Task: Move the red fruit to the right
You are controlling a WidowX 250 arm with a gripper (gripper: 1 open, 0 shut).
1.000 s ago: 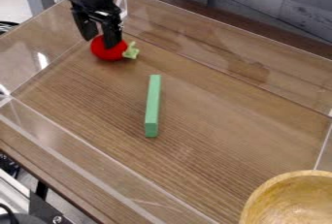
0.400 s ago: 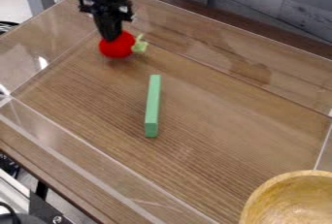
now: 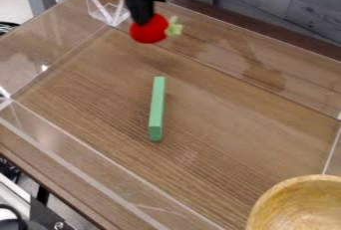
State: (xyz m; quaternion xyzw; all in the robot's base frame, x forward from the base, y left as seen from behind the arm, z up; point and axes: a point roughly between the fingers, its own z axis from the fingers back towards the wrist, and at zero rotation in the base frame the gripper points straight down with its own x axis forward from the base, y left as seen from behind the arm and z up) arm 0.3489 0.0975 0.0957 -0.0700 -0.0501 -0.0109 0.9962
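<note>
The red fruit (image 3: 148,29) is small, round and bright red, with a green leafy stem (image 3: 173,25) sticking out on its right side. It hangs above the wooden tabletop near the back of the clear-walled enclosure. My black gripper (image 3: 143,17) points straight down and is shut on the red fruit from above, its fingers covering the fruit's top.
A long flat green bar (image 3: 158,108) lies on the wooden table (image 3: 226,124) near the middle, below the fruit. Clear acrylic walls (image 3: 54,50) ring the work area. A wooden bowl (image 3: 304,206) sits at the bottom right corner.
The gripper closed on the red fruit, lifted it off the table and carried it to the right. The green bar has stayed put.
</note>
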